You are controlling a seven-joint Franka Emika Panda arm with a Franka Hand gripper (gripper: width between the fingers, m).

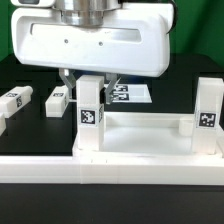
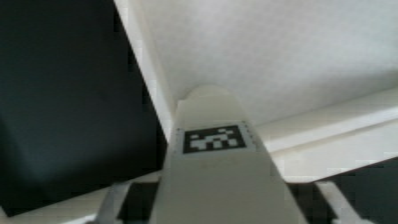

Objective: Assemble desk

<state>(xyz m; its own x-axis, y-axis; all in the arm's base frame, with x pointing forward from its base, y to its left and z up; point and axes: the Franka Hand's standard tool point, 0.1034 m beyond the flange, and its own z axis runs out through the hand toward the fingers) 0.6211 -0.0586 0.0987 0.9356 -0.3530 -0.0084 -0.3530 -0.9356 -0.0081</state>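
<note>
The white desk top lies at the front, a tray with a raised rim. A white leg with a black-and-white tag stands upright at its corner on the exterior view's left. A second leg stands at the corner on the exterior view's right. My gripper comes down from above, its fingers on either side of the left leg and shut on it. In the wrist view the tagged leg runs between the fingers over the desk top.
Two loose tagged legs lie on the black table at the exterior view's left. The marker board lies behind the desk top. The gripper's wide white body hides the back of the table.
</note>
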